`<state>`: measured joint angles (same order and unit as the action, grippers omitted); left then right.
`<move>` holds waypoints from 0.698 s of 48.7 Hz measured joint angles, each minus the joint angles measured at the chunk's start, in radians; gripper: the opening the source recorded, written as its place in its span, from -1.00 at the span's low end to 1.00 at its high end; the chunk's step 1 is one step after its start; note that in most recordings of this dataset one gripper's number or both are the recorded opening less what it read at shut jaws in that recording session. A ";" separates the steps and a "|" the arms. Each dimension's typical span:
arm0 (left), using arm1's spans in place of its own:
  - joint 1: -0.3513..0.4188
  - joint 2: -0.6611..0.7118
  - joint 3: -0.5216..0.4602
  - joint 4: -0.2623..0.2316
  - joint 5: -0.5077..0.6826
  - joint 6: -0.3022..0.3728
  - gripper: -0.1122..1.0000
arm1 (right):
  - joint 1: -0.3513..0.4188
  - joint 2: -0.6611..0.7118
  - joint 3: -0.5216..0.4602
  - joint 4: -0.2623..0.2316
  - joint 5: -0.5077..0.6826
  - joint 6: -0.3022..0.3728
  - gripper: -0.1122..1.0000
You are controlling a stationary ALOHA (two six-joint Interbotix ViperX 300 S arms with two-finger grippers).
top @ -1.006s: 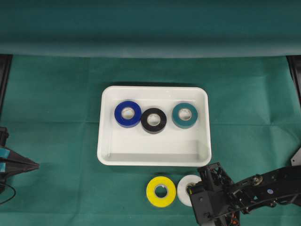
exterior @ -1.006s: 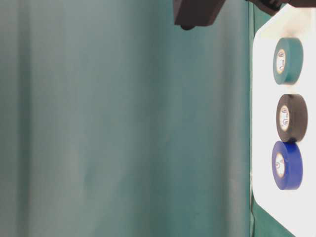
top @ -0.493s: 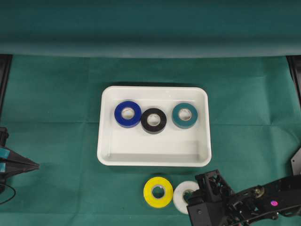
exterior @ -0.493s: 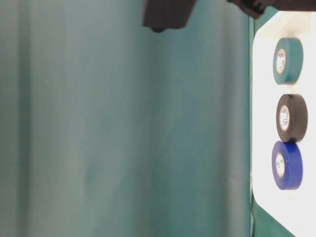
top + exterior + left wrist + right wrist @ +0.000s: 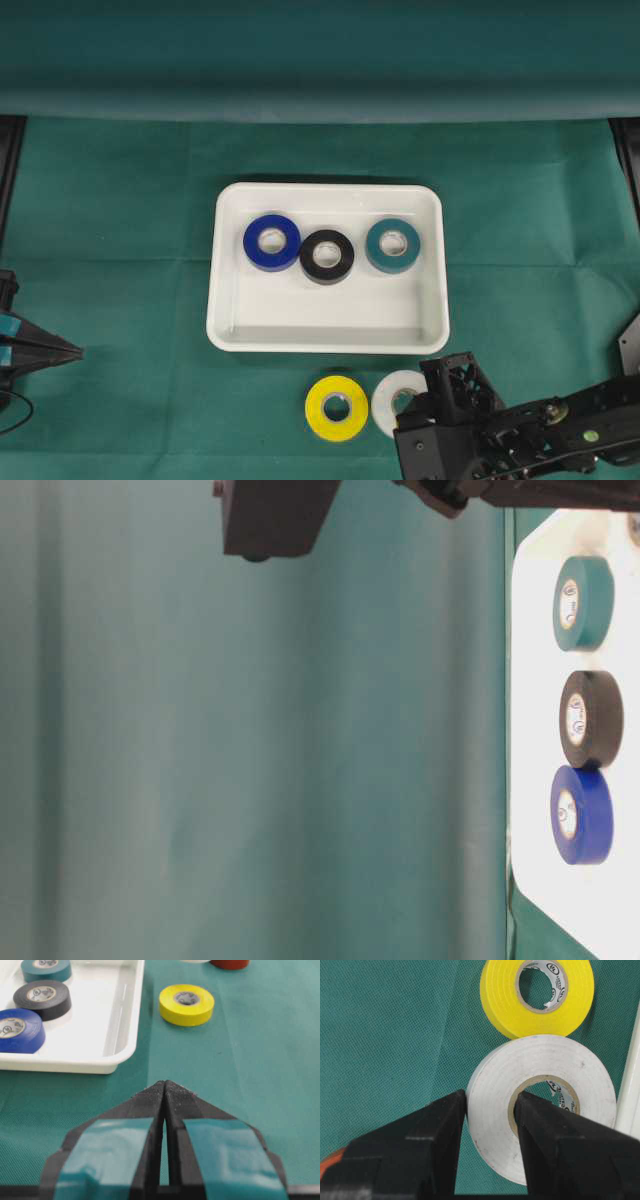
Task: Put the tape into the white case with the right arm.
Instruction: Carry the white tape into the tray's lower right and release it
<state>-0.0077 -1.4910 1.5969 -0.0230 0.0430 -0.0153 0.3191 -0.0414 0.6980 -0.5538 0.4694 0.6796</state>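
right pincer (image 5: 490, 1110): clenched on white tape (image 5: 540, 1105) wall, one finger in the core | tape likely just off the counter (image 5: 120, 300), beside yellow roll (image 5: 337, 408) | white case (image 5: 228, 330) lies straight ahead, near | left pincer (image 5: 164, 1091) clenched, far.

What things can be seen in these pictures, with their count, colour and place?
white case: one, glossy white, middle of the cloth.
tape rolls in the case: three, blue, black, teal, in a row.
yellow tape: one, on the cloth below the case.
white tape: one, beside the yellow one, its wall between the right gripper's fingers.
red roll: one, only partly visible in the left wrist view.
green cloth: covers the table.
left gripper: black, blue strips, shut, at the left edge.
right gripper: black, shut on the white tape.
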 measured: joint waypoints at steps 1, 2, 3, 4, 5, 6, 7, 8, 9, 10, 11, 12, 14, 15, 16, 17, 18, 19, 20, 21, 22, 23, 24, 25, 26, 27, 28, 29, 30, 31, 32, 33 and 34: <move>-0.002 0.000 0.000 -0.002 0.000 0.000 -0.80 | 0.000 -0.002 0.002 0.000 0.000 0.000 -0.75; 0.000 0.000 0.000 -0.002 0.000 0.000 -0.79 | 0.000 -0.002 0.002 -0.002 0.002 0.000 -0.75; -0.002 0.000 0.000 0.000 0.000 0.000 -0.79 | 0.000 -0.002 0.002 -0.003 0.003 0.000 -0.75; -0.002 0.002 0.000 0.000 0.000 0.000 -0.79 | 0.000 -0.002 0.002 -0.005 0.006 -0.002 -0.75; 0.000 0.000 0.000 0.000 0.000 0.000 -0.80 | -0.002 -0.002 0.002 -0.009 0.009 0.000 -0.75; 0.000 0.000 0.000 0.000 0.000 0.000 -0.79 | -0.005 -0.002 0.000 -0.011 0.011 -0.002 -0.75; -0.002 0.000 0.000 0.000 0.000 0.000 -0.80 | -0.008 -0.002 0.002 -0.012 0.012 0.000 -0.75; 0.000 0.002 0.000 0.000 0.000 0.000 -0.79 | -0.012 -0.002 0.002 -0.015 0.014 0.000 -0.75; 0.000 0.000 0.000 0.000 0.000 0.000 -0.80 | -0.017 -0.003 0.002 -0.017 0.018 -0.002 -0.75; -0.002 0.000 0.000 0.000 0.000 0.000 -0.79 | -0.021 -0.003 0.002 -0.018 0.020 -0.003 -0.75; 0.000 0.000 0.000 0.000 0.000 0.000 -0.80 | -0.029 -0.005 0.002 -0.020 0.023 -0.005 -0.75; 0.000 0.000 0.000 0.000 0.000 0.000 -0.79 | -0.037 -0.006 0.002 -0.021 0.023 -0.005 -0.75; 0.000 0.000 0.000 0.000 -0.002 0.000 -0.79 | -0.051 -0.011 0.002 -0.025 0.025 -0.008 -0.75; 0.000 0.000 0.000 0.000 0.000 0.000 -0.80 | -0.058 -0.014 0.002 -0.028 0.023 -0.008 -0.75; -0.002 0.000 0.000 0.000 -0.002 0.000 -0.80 | -0.064 -0.018 0.002 -0.029 0.025 -0.008 -0.75; 0.000 0.000 0.000 -0.002 0.000 0.000 -0.79 | -0.072 -0.021 0.002 -0.032 0.025 -0.008 -0.75; 0.000 0.000 0.000 0.000 -0.002 0.000 -0.80 | -0.080 -0.025 0.002 -0.035 0.025 -0.009 -0.75; -0.002 0.000 0.000 0.000 0.000 0.000 -0.80 | -0.086 -0.029 0.002 -0.038 0.025 -0.009 -0.75; 0.000 0.000 0.000 0.000 0.000 0.000 -0.80 | -0.095 -0.032 0.002 -0.041 0.025 -0.009 -0.75; -0.002 0.000 0.000 0.000 0.000 0.000 -0.80 | -0.104 -0.037 0.002 -0.044 0.023 -0.009 -0.75; -0.002 0.000 0.000 0.000 0.000 0.000 -0.80 | -0.117 -0.041 0.003 -0.049 0.023 -0.011 -0.75; 0.000 0.000 0.000 0.000 0.000 0.000 -0.79 | -0.126 -0.044 0.003 -0.051 0.023 -0.009 -0.75; -0.002 0.000 0.000 0.000 0.000 0.000 -0.79 | -0.137 -0.048 0.003 -0.054 0.021 -0.009 -0.75; 0.000 0.000 0.000 0.000 0.000 0.000 -0.80 | -0.147 -0.049 0.006 -0.055 0.020 -0.011 -0.75; 0.000 0.000 0.000 0.000 0.000 0.000 -0.80 | -0.158 -0.051 0.006 -0.058 0.018 -0.009 -0.75; -0.002 0.000 0.000 -0.002 0.000 0.000 -0.79 | -0.170 -0.052 0.008 -0.060 0.017 -0.009 -0.75; 0.000 0.000 0.000 0.000 0.000 -0.002 -0.79 | -0.181 -0.052 0.011 -0.061 0.014 -0.009 -0.75; 0.000 0.000 0.000 0.000 0.000 0.000 -0.80 | -0.190 -0.052 0.014 -0.061 0.011 -0.009 -0.75; 0.000 0.000 0.000 0.000 0.000 0.000 -0.80 | -0.202 -0.052 0.015 -0.063 0.008 -0.009 -0.75; 0.000 0.000 0.000 0.000 0.000 0.000 -0.80 | -0.212 -0.052 0.017 -0.064 0.002 -0.009 -0.75; 0.000 0.000 0.000 0.000 0.000 0.000 -0.80 | -0.224 -0.052 0.020 -0.063 -0.003 -0.009 -0.75; -0.002 0.002 0.000 0.000 0.000 0.000 -0.80 | -0.233 -0.052 0.021 -0.064 -0.009 -0.011 -0.75; -0.002 0.000 0.000 0.000 0.000 0.000 -0.79 | -0.247 -0.052 0.021 -0.064 -0.017 -0.011 -0.75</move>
<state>-0.0092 -1.4910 1.5969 -0.0230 0.0430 -0.0153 0.0721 -0.0936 0.7194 -0.6182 0.4525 0.6688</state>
